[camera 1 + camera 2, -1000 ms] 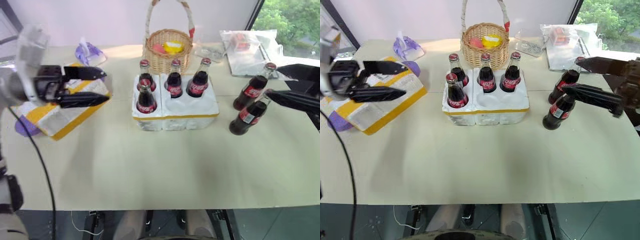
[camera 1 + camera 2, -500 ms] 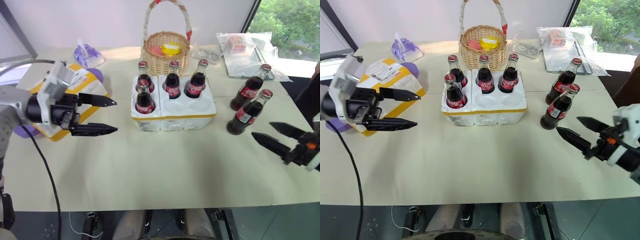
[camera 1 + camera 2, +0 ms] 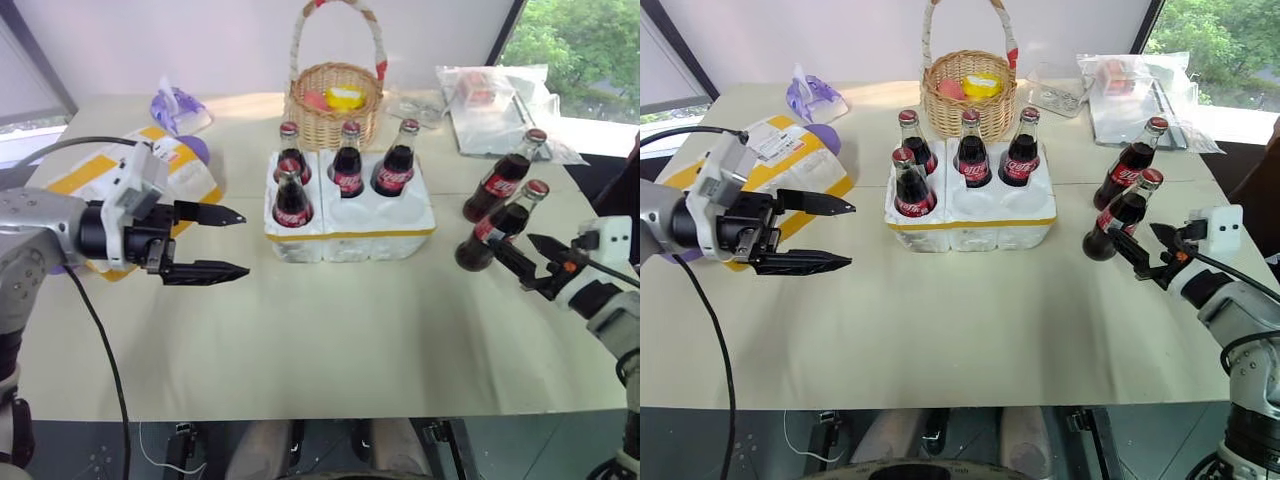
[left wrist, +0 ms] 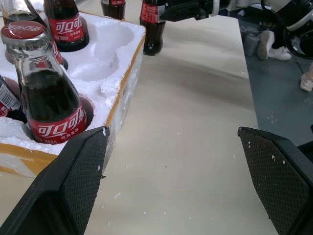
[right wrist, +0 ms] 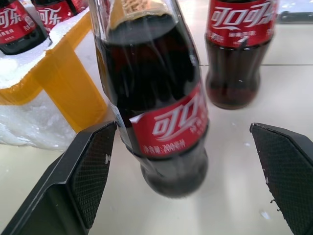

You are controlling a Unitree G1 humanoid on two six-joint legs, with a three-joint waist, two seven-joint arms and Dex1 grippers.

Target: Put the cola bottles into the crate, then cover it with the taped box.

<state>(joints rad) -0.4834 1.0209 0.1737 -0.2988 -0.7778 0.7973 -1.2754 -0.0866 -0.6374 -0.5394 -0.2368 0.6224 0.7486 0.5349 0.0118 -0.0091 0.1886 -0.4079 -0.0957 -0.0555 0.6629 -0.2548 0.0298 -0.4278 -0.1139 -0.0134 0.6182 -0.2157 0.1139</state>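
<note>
- The right gripper [image 3: 1137, 250] has dropped to table level, fingers spread wide around the nearer small dark glass cola bottle with red label [image 3: 1118, 226], not yet closed on it.
- The left gripper [image 3: 232, 243], wide and empty, now hovers lower beside the white foam crate with yellow tape band [image 3: 350, 232], which holds four bottles.
- The yellow-taped white foam box [image 3: 120, 178] lies unmoved behind it.

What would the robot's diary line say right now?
white foam crate: four dark glass cola bottles in | two bottles on table | right gripper: open at nearer bottle | left gripper: open, empty
</note>
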